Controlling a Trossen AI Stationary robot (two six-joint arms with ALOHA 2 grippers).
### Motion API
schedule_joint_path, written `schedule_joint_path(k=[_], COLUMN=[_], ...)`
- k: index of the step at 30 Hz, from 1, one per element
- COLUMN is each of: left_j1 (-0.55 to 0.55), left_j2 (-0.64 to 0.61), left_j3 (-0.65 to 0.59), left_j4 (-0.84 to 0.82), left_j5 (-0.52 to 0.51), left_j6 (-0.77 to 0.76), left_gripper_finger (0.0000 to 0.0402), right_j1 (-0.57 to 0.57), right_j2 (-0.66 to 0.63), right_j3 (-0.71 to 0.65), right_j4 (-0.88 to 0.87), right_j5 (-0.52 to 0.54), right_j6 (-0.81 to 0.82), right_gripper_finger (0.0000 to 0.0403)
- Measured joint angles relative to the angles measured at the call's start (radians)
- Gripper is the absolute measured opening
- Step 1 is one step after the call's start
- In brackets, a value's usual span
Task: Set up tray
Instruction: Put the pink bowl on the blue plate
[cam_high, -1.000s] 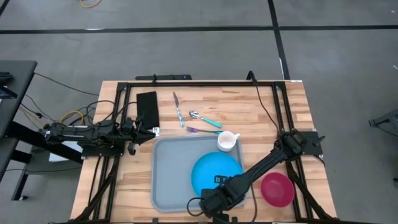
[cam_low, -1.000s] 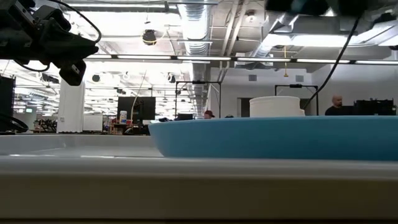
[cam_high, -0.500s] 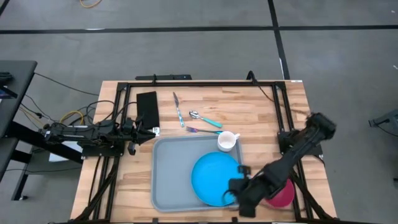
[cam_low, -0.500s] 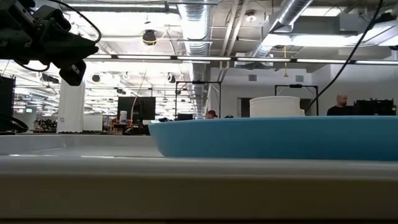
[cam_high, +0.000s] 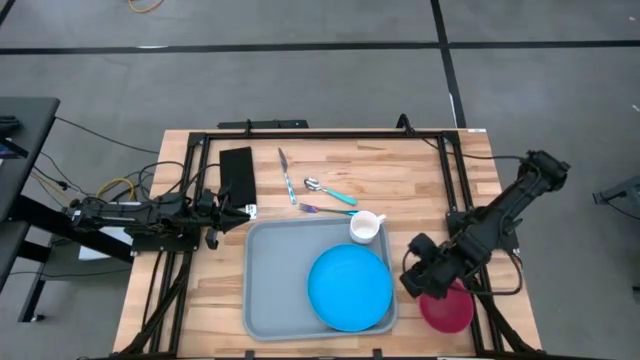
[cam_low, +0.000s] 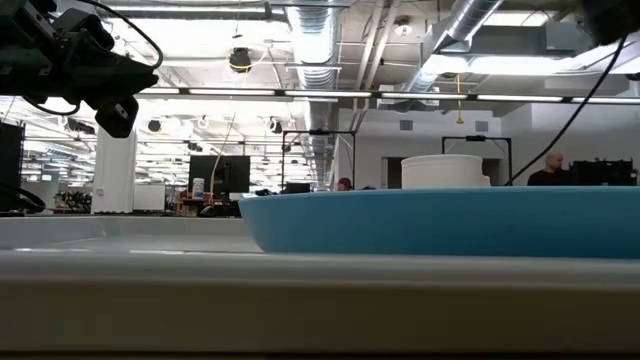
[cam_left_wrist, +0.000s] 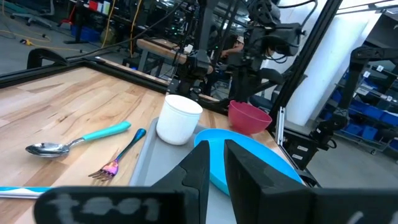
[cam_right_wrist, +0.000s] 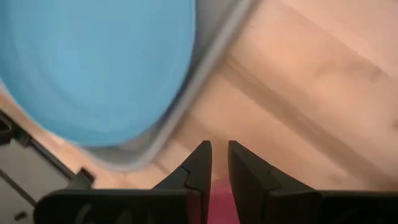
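The grey-blue tray (cam_high: 275, 285) lies flat on the wooden table. The round blue plate (cam_high: 349, 287) rests on the tray's right half, also seen in the low view (cam_low: 440, 220) and the left wrist view (cam_left_wrist: 249, 165). A white cup (cam_high: 366, 227) stands at the tray's far right corner. My right gripper (cam_high: 412, 277) hovers shut between the tray's right rim and a pink bowl (cam_high: 447, 310); its wrist view (cam_right_wrist: 219, 146) looks down on the plate (cam_right_wrist: 99, 62) and tray rim (cam_right_wrist: 205, 68). My left gripper (cam_high: 248, 211) waits shut beside the tray's far left corner.
A black napkin (cam_high: 238, 175), a knife (cam_high: 286, 175), a teal-handled spoon (cam_high: 330, 190) and a fork (cam_high: 325, 210) lie on the table beyond the tray. A black frame (cam_high: 300, 133) borders the table. Bare wood (cam_high: 420, 185) shows at the far right.
My right gripper has left the plate's near edge, swinging toward the table's right and somewhat toward the far edge, ending beside the pink bowl; its arm has swung out to the right. The plate stays flat on the tray.
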Motion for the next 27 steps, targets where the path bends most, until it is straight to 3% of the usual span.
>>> schedule_joint_path(k=[9,13,18,27], left_j1=[0.0,0.0,0.0,0.0], left_j2=[0.0,0.0,0.0,0.0], left_j3=[0.0,0.0,0.0,0.0], left_j4=[0.0,0.0,0.0,0.0], left_j5=[0.0,0.001,0.001,0.001], left_j6=[0.0,0.0,0.0,0.0], left_gripper_finger=[0.0036,0.0036,0.0036,0.0036], right_j1=[0.223,0.272,0.269,0.169], right_j2=[0.007,0.007,0.007,0.007], right_j3=[-0.01,-0.01,-0.01,-0.01], right_j4=[0.017,0.063,0.095,0.234], right_j5=[-0.002,0.002,0.004,0.0], right_j6=[0.273,0.33,0.317,0.186], right_gripper_finger=[0.0046,0.0046,0.0056,0.0114])
